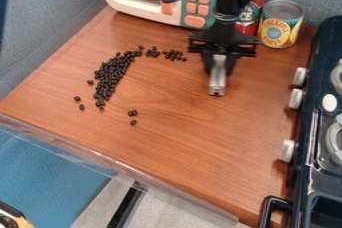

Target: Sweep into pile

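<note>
The robot arm enters from the far edge, right of centre, and its black gripper [219,67] hangs over the wooden tabletop [200,137]. The two silver fingers are closed, with nothing between them; their tips point toward the near side. The small black beans [112,74] lie to the left of the gripper. Most form a dense, elongated band running from far right to near left. Two small clusters extend from its far end toward the gripper — loosely packed, with gaps between them. A few single beans lie beside the band on its left, and a separate group of three is located nearer, to the right of the band's near end. A toy microwave [143,14] with orange buttons stands at the far side. Two cans stand to its right: a red one [248,26], partly hidden by the arm, and a yellow one [280,28] just beside it. A dark toy stove [302,172] occupies the right side — three white knobs [296,98] face the tabletop.
</note>
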Controlling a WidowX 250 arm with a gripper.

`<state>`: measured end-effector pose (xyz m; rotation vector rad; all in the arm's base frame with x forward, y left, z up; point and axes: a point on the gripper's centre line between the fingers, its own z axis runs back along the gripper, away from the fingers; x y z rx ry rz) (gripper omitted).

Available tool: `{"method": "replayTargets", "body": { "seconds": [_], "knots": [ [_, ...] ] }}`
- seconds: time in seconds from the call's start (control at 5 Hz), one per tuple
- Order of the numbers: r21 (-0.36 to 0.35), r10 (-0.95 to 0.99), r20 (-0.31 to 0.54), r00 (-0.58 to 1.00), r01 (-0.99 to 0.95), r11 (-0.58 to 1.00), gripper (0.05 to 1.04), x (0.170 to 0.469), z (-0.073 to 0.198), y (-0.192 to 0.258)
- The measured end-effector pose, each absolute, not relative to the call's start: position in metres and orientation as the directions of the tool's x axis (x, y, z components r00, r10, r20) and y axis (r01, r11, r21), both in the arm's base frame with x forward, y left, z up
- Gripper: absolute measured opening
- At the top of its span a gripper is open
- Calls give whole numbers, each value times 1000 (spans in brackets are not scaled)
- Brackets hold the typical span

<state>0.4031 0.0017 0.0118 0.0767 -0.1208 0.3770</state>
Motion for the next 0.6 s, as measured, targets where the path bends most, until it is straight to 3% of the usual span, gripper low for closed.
{"method": "replayTargets", "body": {
  "seconds": [0.6],
  "knots": [
    [66, 423, 135, 896, -434, 898, 374, 376, 13, 40]
  ]
}}
